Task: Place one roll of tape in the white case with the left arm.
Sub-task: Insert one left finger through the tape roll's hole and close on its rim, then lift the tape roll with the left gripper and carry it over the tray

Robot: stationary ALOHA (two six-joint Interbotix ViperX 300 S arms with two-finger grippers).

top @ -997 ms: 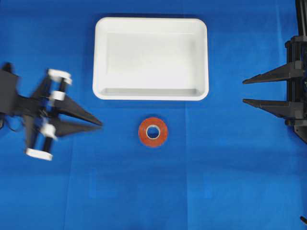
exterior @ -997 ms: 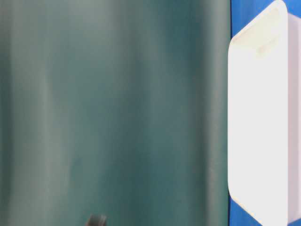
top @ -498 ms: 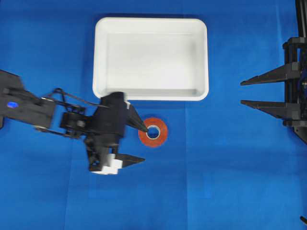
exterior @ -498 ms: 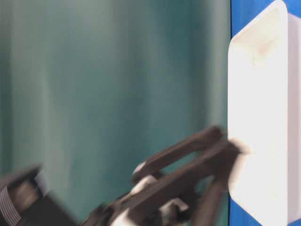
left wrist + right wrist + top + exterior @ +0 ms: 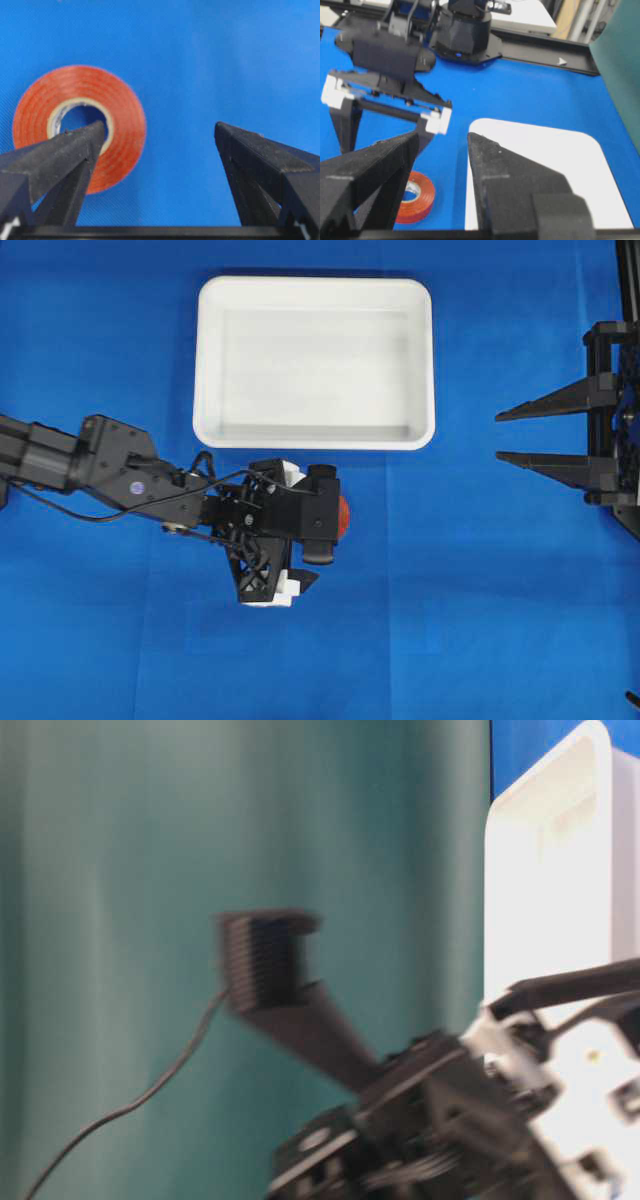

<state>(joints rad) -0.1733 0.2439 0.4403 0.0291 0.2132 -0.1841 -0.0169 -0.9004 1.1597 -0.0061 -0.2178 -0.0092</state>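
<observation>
- The blue desk was seen carrying everything.
- The white case was found at the far middle.
- The left arm was stretched over the roll of tape, jaws spread wide, nothing held.
- The right gripper was parked far right, jaws apart.

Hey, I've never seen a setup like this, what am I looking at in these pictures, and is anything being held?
These are two black robot arms at a table with a blue cover, each ending in a two-fingered gripper. One picture looks straight down, one looks from table height and is mostly blurred, and two come from cameras on the wrists. On the cover lie a white case and a roll of tape, orange-red and lying flat. The left gripper hangs over the roll with its jaws open, one finger over the core; nothing is held. The right gripper waits open at the right edge. The case has nothing in it.
</observation>
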